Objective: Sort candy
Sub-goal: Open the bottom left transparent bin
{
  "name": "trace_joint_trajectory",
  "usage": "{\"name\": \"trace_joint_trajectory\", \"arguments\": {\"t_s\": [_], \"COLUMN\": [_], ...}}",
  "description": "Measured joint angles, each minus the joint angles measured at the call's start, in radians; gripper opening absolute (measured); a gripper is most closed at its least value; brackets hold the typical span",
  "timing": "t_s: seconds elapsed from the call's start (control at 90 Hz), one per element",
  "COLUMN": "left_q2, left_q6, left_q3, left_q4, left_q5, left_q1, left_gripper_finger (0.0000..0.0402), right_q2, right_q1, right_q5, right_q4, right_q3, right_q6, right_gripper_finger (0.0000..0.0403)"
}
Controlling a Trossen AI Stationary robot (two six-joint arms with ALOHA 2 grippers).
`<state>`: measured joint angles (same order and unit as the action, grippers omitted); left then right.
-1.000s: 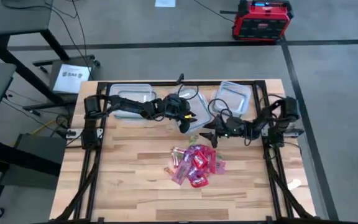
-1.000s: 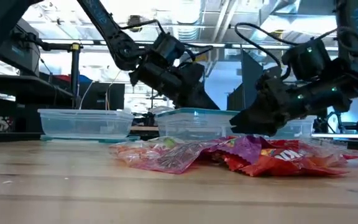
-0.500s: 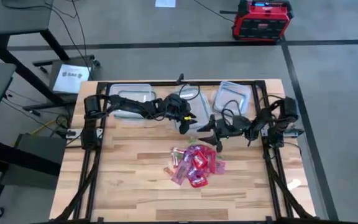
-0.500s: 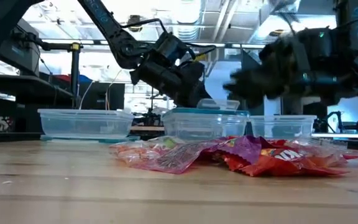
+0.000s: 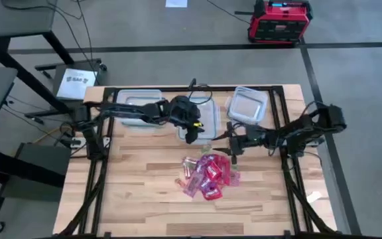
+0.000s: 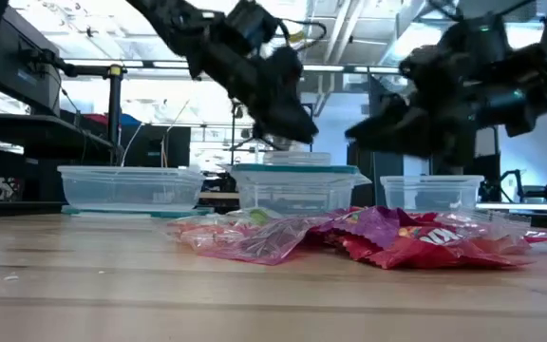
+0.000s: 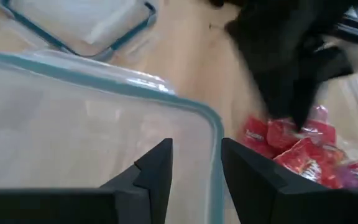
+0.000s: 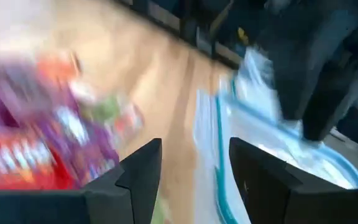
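Observation:
The candy (image 5: 207, 176) lies in a heap of shiny red, pink and purple packets on the wood table, and shows too in the low view (image 6: 368, 237). Three clear containers stand along the far side: left (image 5: 138, 109), middle (image 5: 204, 119), right (image 5: 247, 105). My left gripper (image 5: 190, 135) is open above the middle container's near corner (image 7: 215, 127), with nothing between its fingers (image 7: 196, 168). My right gripper (image 5: 232, 146) is open as well (image 8: 194, 168). It hangs over bare wood between the heap and the containers, above the table (image 6: 373, 133).
A small greenish piece (image 5: 206, 147) lies apart, between the heap and the middle container. The two grippers are close together over the table's middle. Black frame rails (image 5: 98, 179) run along both sides. Bare wood lies toward the near edge (image 5: 144, 212).
Both grippers have risen: the low view shows each higher above the containers than a second ago. My right arm has stretched out and swung quickly, blurred in motion, and its gripper has gone slightly toward the table's right. The candy heap has stayed in place.

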<state>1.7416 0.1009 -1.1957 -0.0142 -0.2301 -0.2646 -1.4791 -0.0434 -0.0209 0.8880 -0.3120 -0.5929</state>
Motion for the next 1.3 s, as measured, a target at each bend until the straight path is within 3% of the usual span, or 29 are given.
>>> {"name": "trace_joint_trajectory", "arguments": {"t_s": [0.433, 0.522, 0.611, 0.7, 1.033, 1.3], "left_q2": [-0.175, -0.187, -0.187, -0.187, -0.187, -0.198], "left_q6": [-0.04, -0.04, -0.041, -0.041, -0.055, -0.051], "left_q3": [0.0, 0.0, 0.0, 0.0, -0.001, -0.006], "left_q4": [-0.304, -0.32, -0.32, -0.32, -0.307, -0.254], "left_q5": [0.126, 0.131, 0.131, 0.131, 0.136, 0.157], "left_q1": [0.0, 0.002, 0.003, 0.003, 0.003, 0.001], "left_gripper_finger": [0.0123, 0.0123, 0.0123, 0.0123, 0.0123, 0.0123], "right_q2": [-0.25, -0.261, -0.253, -0.219, 0.075, 0.362], "right_q1": [0.031, 0.038, 0.046, 0.053, 0.012, -0.048], "right_q5": [0.196, 0.23, 0.232, 0.234, 0.224, 0.294], "right_q4": [-0.047, -0.045, -0.06, -0.126, -0.267, -0.774], "right_q3": [-0.23, -0.256, -0.276, -0.288, -0.299, -0.433], "right_q6": [-0.199, -0.203, -0.203, -0.204, -0.149, -0.145], "right_gripper_finger": [0.0164, 0.0132, 0.0069, 0.0017, 0.0006, 0.0004]}}
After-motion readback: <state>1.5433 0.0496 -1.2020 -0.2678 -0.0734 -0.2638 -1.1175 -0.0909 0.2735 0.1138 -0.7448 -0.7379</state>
